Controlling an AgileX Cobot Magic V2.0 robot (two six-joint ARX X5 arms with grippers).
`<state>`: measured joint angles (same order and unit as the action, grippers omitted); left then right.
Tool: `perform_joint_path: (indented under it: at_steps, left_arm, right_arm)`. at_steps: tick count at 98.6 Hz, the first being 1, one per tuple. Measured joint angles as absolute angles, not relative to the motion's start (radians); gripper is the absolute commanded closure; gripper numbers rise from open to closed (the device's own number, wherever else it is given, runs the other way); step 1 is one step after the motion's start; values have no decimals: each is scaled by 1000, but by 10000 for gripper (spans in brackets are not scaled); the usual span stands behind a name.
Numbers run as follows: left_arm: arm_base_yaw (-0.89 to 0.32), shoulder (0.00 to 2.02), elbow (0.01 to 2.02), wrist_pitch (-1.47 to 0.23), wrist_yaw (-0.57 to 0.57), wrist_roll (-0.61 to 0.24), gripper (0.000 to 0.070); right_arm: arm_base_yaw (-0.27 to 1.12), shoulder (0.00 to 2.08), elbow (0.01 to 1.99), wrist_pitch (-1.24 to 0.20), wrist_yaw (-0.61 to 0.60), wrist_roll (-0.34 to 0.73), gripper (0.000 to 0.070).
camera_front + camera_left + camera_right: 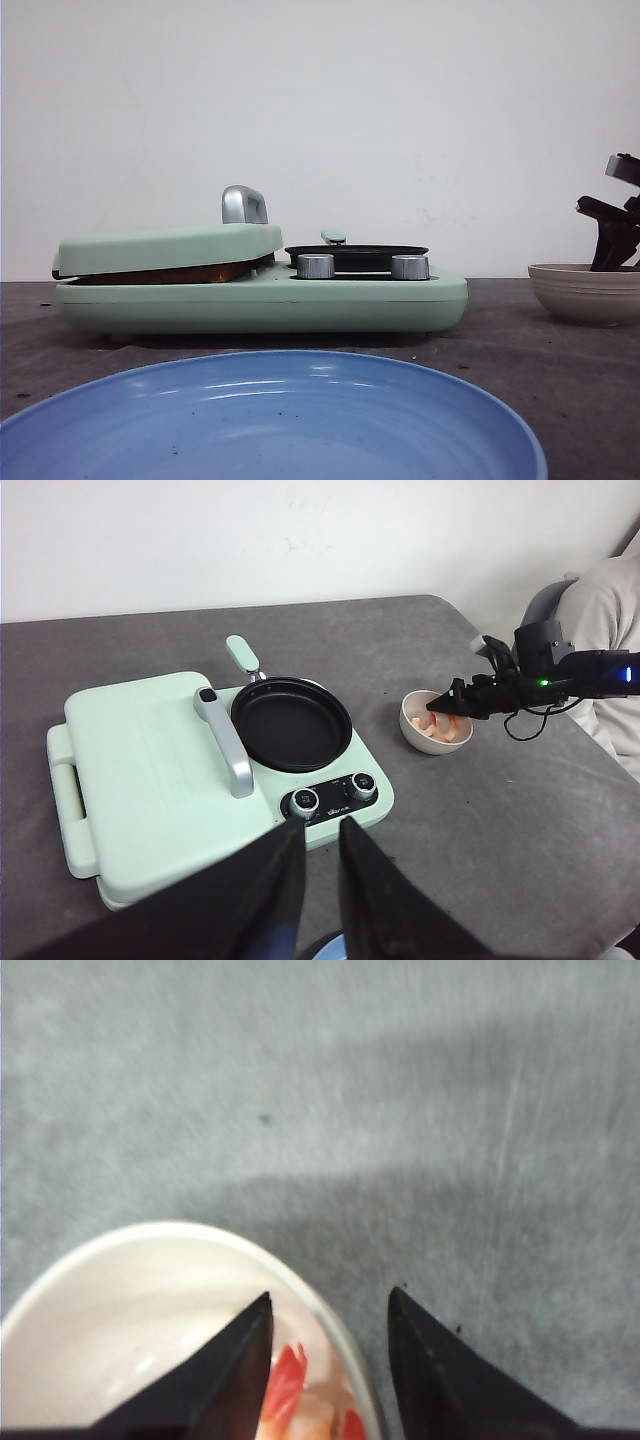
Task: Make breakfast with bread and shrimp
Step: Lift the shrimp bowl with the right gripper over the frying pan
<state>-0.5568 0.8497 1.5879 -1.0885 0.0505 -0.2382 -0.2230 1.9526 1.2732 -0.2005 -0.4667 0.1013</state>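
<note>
The shrimp (288, 1388), orange-pink and whitish pieces, lie in a beige bowl (120, 1290); they also show in the left wrist view (438, 727). My right gripper (330, 1305) is open over the bowl's rim, one finger inside above the shrimp and one outside; it also shows in the front view (610, 240). The bread is almost hidden under the closed lid (170, 247) of the green breakfast maker (260, 300); only a brown edge (170, 273) shows in the gap. My left gripper (320, 825) hangs above the maker's front edge, empty, its fingers only slightly apart.
A black round pan (291, 723) sits on the maker beside the lid, with two knobs (330, 797) in front. A blue plate (270, 420) lies nearest the camera. The beige bowl (585, 290) stands right of the maker. A person's sleeve (605, 640) is at the table's edge.
</note>
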Motion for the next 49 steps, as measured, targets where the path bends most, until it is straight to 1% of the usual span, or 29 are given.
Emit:
perform_joint_path:
  at_steps: [7, 11, 15, 16, 25, 40, 49]
  left_arm:
    - [-557, 850, 1588, -1089, 51, -247, 696]
    - [-557, 850, 1588, -1089, 51, -250, 696]
    - [-557, 850, 1588, -1089, 51, -250, 696]
    - [-557, 850, 1588, -1089, 51, -251, 696]
    - [-557, 850, 1588, -1089, 51, -253, 696]
    - [-557, 850, 1588, -1089, 51, -253, 696]
    - [-557, 850, 1588, -1089, 51, -253, 696]
  right_arm:
    - [-223, 1953, 1273, -199, -469, 101, 561]
    - [-223, 1953, 1273, -197, -471, 101, 615]
    - [-223, 1953, 1273, -197, -476, 101, 693]
    - [-223, 1953, 1273, -197, -477, 101, 700]
    - [-223, 1953, 1273, -197, -514, 101, 700]
    - [-223, 1953, 1273, -187, -525, 101, 700]
    - [-223, 1953, 1273, -173, -556, 105, 700]
